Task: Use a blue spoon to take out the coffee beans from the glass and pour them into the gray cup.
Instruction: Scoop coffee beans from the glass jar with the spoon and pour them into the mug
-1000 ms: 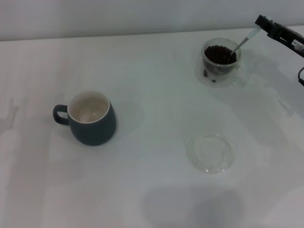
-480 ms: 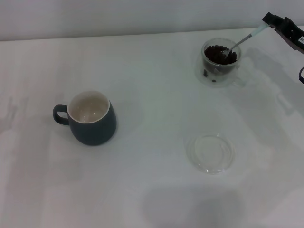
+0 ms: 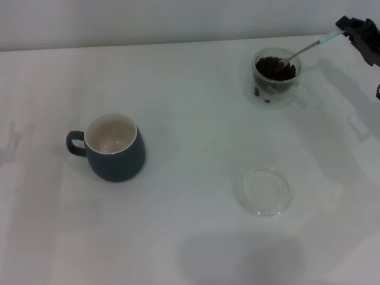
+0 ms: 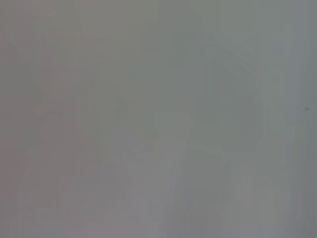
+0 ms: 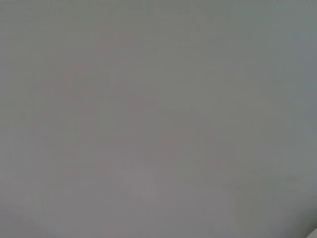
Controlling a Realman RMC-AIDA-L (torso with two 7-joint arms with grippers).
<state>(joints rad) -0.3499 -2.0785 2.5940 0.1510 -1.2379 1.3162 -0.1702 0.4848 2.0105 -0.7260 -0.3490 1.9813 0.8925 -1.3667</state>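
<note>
In the head view the clear glass (image 3: 275, 77) stands at the back right of the table, holding a heap of dark coffee beans (image 3: 272, 66). The blue spoon (image 3: 306, 48) slants into it, bowl among the beans, pale handle up and to the right. My right gripper (image 3: 346, 27) is shut on the spoon's handle end at the picture's right edge. The gray cup (image 3: 114, 147) stands at the left, upright, handle to the left, its cream inside holding no beans. The left gripper is out of view. Both wrist views show only blank grey.
A flat clear round saucer (image 3: 263, 192) lies on the white table (image 3: 190, 237) in front of the glass. A few loose beans lie outside the glass, at its foot.
My right gripper has moved right and slightly up, lowering the spoon's slant. The spoon's bowl stays in the beans. The cup and saucer have not moved.
</note>
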